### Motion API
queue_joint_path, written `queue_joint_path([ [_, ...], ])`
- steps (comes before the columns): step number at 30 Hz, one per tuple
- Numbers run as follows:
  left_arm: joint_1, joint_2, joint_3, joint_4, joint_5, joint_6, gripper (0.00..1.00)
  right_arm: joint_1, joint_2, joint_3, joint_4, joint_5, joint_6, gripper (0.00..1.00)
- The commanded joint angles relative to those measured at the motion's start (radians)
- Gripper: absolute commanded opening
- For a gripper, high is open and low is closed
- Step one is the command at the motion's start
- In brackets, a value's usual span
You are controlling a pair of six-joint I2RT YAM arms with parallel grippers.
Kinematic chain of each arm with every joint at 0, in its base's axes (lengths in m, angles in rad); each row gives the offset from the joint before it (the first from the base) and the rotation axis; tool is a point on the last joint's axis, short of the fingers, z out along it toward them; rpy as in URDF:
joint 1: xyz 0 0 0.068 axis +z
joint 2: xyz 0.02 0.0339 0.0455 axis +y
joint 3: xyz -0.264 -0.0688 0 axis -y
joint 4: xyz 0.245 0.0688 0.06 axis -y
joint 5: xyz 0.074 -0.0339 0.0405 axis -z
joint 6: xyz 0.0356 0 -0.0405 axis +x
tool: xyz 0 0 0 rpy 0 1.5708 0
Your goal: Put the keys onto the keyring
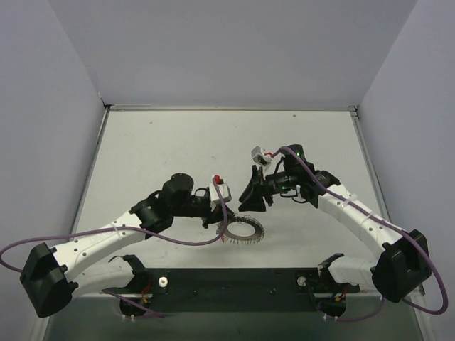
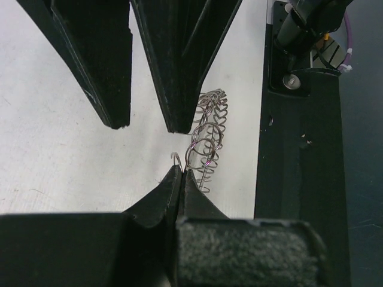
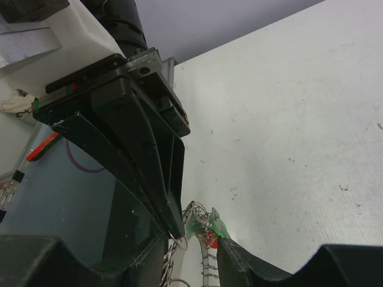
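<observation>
The keyring (image 1: 259,230) is held tilted above the table, a large silvery loop with a wide hole and a jagged, coil-like rim. Its far-left edge meets the tips of the left claw (image 2: 181,172), whose fingers are pressed together on a hooked wire end. Seen from that wrist, the coil runs away edge-on like a spring. The ring is just beneath the right claw (image 3: 194,245), whose jaws stand apart. A green key (image 3: 218,226) and a red key (image 3: 209,239) show only their plastic heads, against the coil and beyond that claw's right finger.
</observation>
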Motion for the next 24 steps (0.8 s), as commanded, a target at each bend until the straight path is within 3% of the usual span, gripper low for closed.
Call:
queue_joint_path([
  [1,-0.008,-0.031,0.017,0.072,0.029,0.03,0.0,0.028,0.031,0.062,-0.053,-0.091,-0.084,0.39],
  [10,-0.008,-0.054,0.016,0.09,0.031,0.023,0.0,0.041,0.042,0.065,-0.091,-0.161,-0.121,0.38],
  [18,-0.01,-0.049,0.015,0.12,0.061,0.007,0.0,0.063,0.049,0.07,-0.099,-0.109,-0.119,0.37],
  [24,-0.01,-0.043,0.02,0.124,0.057,0.002,0.0,0.074,0.055,0.073,-0.101,-0.089,-0.109,0.3],
])
